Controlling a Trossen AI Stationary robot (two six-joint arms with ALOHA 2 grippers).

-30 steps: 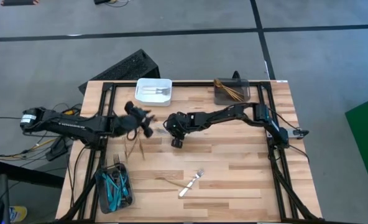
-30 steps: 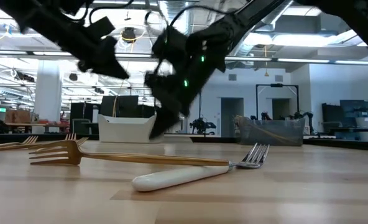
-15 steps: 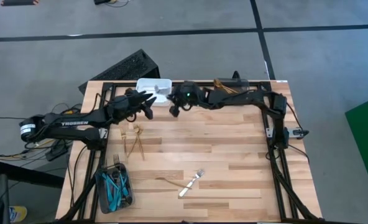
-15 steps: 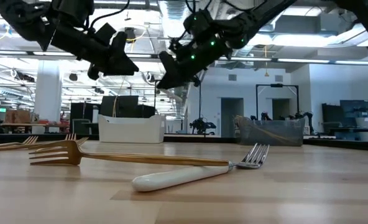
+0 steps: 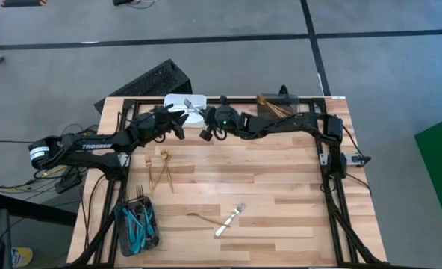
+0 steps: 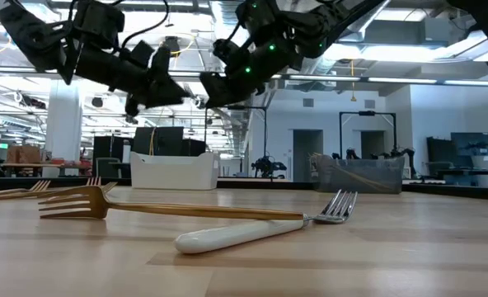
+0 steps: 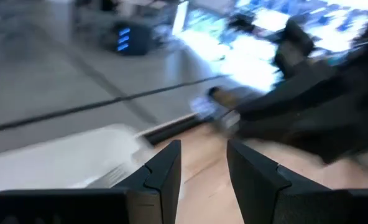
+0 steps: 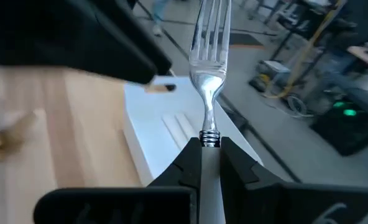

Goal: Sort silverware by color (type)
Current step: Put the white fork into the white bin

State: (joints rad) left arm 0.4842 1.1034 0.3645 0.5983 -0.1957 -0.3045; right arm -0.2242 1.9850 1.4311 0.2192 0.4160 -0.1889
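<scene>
The right wrist view showed the right gripper point(image 8: 210, 155) clamped on a silver fork point(image 8: 209, 59) above the white bin point(image 8: 171, 134). In the high view's upper centre, the left gripper point(image 5: 178, 121), fingers apart and empty, crowded beside it, while gold forks point(image 5: 162, 170) lay on the tabletop point(image 5: 281, 187).

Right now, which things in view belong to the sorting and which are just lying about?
Job: silver fork in the right gripper; white-handled fork; gold forks; blue cutlery; white bin.
Lying about: black box; cables.
</scene>
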